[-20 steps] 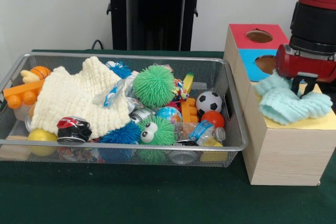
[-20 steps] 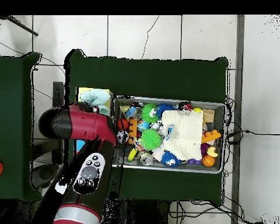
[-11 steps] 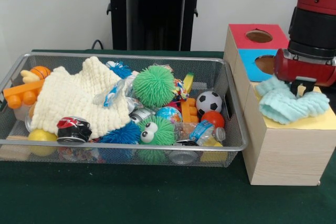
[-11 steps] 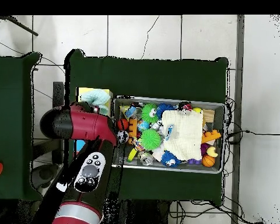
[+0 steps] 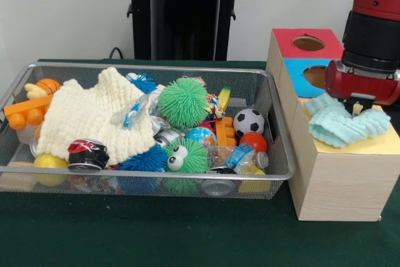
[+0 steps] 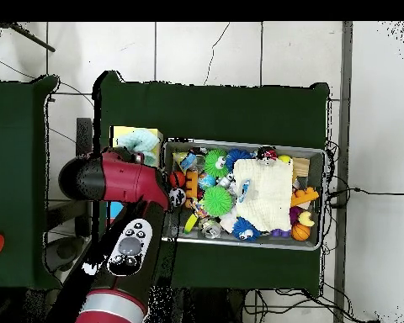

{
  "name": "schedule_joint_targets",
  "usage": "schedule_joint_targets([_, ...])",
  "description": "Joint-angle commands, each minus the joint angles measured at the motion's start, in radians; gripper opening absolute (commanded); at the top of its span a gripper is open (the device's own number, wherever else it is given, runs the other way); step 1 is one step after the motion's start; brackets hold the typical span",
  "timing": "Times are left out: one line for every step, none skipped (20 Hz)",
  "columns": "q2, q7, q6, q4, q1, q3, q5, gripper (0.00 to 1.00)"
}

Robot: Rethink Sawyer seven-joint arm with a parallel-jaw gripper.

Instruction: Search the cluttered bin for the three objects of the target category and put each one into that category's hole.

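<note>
One pale blue cloth (image 5: 342, 123) is the only target item seen outside the bin, and it lies bunched on the yellow top of the wooden box (image 5: 337, 186), not yet through any hole. The gripper (image 5: 361, 105) stands directly over that cloth, close to it or touching it at the far edge; it is closed, but whether it is pinching the fabric cannot be told, as the arm's red and black wrist hides most of it in the front view and all of it from overhead. No yellow hole is visible; the cloth may be covering it. The red hole (image 5: 308, 43) and the blue hole (image 5: 317, 77) behind stand empty and uncovered.

In the mesh bin (image 5: 278, 126) beside the box, a large cream cloth (image 5: 94, 117) lies spread over the clutter, likely of the same category. No third cloth can be made out among the balls, cans and toys.

Judgement: the first deposit is under way, not complete; two items at least remain.
</note>
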Motion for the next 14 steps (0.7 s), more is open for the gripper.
schedule_joint_targets([0.094, 0.24, -0.018, 0.032, -0.015, 0.093, 0.028, 0.0])
schedule_joint_targets([0.092, 0.239, -0.016, 0.032, -0.015, 0.093, 0.028, 0.0])
schedule_joint_targets([0.091, 0.238, -0.014, 0.032, -0.015, 0.092, 0.027, 0.0])
schedule_joint_targets([0.089, 0.236, -0.013, 0.034, -0.016, 0.094, 0.027, 0.0])
schedule_joint_targets([0.088, 0.235, -0.013, 0.033, -0.016, 0.093, 0.026, 0.0])
schedule_joint_targets([0.088, 0.236, -0.011, 0.032, -0.015, 0.092, 0.026, 0.0])
schedule_joint_targets([0.089, 0.237, -0.01, 0.031, -0.014, 0.091, 0.026, 0.0])
schedule_joint_targets([0.09, 0.238, -0.008, 0.029, -0.012, 0.089, 0.026, 0.0])
schedule_joint_targets([0.09, 0.239, -0.006, 0.029, -0.011, 0.088, 0.027, 0.0])
schedule_joint_targets([0.09, 0.24, -0.003, 0.027, -0.011, 0.087, 0.028, 0.0])
schedule_joint_targets([0.09, 0.241, -0.002, 0.026, -0.01, 0.086, 0.028, 0.0])
schedule_joint_targets([0.09, 0.24, -0.001, 0.026, -0.01, 0.087, 0.028, 0.0])
schedule_joint_targets([0.09, 0.241, 0.0, 0.025, -0.009, 0.085, 0.028, 0.0])
schedule_joint_targets([0.091, 0.241, 0.001, 0.025, -0.009, 0.085, 0.028, 0.0])
